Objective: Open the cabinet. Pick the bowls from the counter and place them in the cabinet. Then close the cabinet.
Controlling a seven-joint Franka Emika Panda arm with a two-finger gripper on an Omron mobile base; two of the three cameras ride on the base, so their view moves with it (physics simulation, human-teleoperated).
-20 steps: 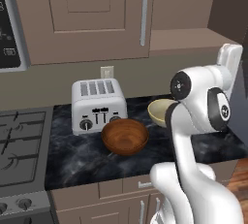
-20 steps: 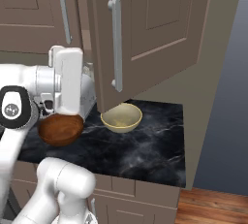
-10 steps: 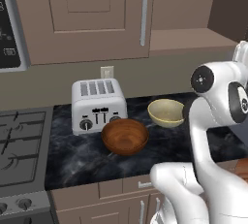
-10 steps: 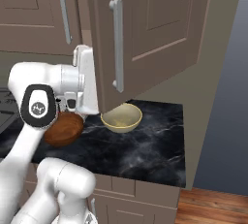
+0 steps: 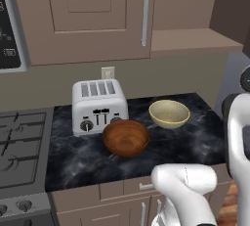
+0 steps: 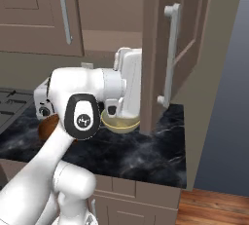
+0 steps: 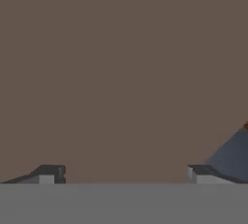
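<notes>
Since a second ago we see that the arm has swung away to the right, leaving both bowls uncovered in the left base view, while the cabinet's right door (image 6: 168, 48) has swung further out and now stands edge-on over the counter (image 6: 146, 151).

From left to right on the counter (image 5: 195, 142): a silver toaster (image 5: 99, 105) stands against the back wall near the left end, just beside the stove (image 5: 19, 146). The wooden bowl (image 5: 126, 138) sits touching or just in front of the toaster's right front corner, toward the front edge. The cream bowl (image 5: 169, 113) rests near the back, right of centre, apart from the wooden one. The cabinet's left door (image 5: 97, 14) is shut.

In the hand view the fingers (image 7: 53, 174) stand wide apart with nothing between them, facing a plain brown surface.
</notes>
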